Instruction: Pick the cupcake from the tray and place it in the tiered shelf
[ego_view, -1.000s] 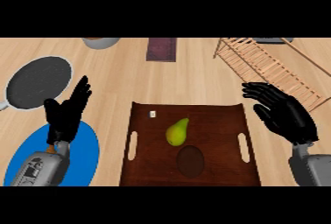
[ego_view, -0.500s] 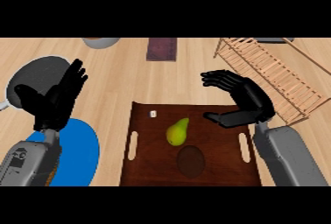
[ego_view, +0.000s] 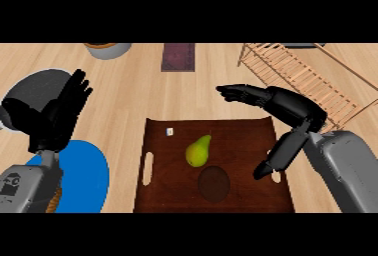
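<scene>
I see my right hand (ego_view: 294, 107), fingers spread and empty, over the tray's (ego_view: 168, 192) far right corner, my left hand (ego_view: 55, 115) open at the worktop's (ego_view: 140, 85) left edge, and the cupcake (ego_view: 214, 184) near the tray's front edge.

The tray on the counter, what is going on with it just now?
The right robot hand hovers open above the tray's far right corner and holds nothing. The dark cupcake lies untouched on the tray, next to a green pear. The left robot hand rests open at the left. The wooden tiered shelf stands at the far right.
</scene>
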